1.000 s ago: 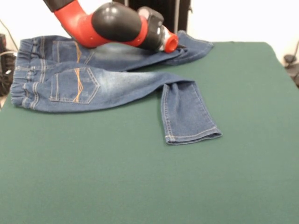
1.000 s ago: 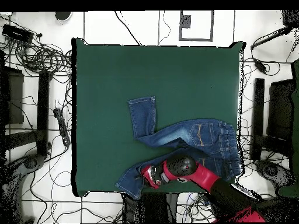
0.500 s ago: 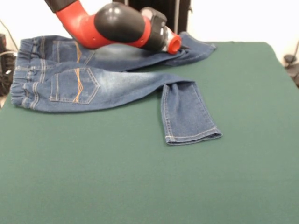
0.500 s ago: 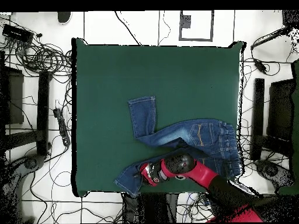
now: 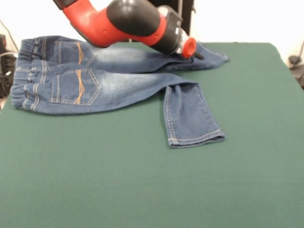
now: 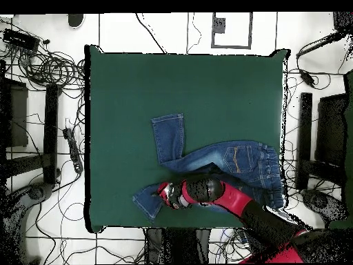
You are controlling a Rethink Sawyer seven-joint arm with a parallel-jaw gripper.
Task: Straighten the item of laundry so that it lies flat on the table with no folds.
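Observation:
The jeans [image 5: 95, 83] lie back side up on the green table [image 5: 142, 190], waistband at the left in the front view. One leg bends at the knee, and its lower part [image 5: 190, 118] turns toward the camera. The other leg [image 5: 209, 54] runs along the far edge. My gripper [image 5: 195, 54] is low on this far leg near its hem and appears shut on the denim. In the overhead view the gripper [image 6: 160, 193] is over the same leg of the jeans [image 6: 234, 159], near the table's [image 6: 207, 90] bottom edge.
The red and black arm [image 5: 123, 23] hangs low over the far part of the jeans. Cables and black equipment [image 6: 41, 69] lie on the floor around the table. The far leg's hem [image 6: 143, 205] lies close to the table's edge on the robot's side.
My gripper has moved right in the front view, along the far edge. The far leg's hem has moved with it and the leg is more stretched out. The bent leg has not moved.

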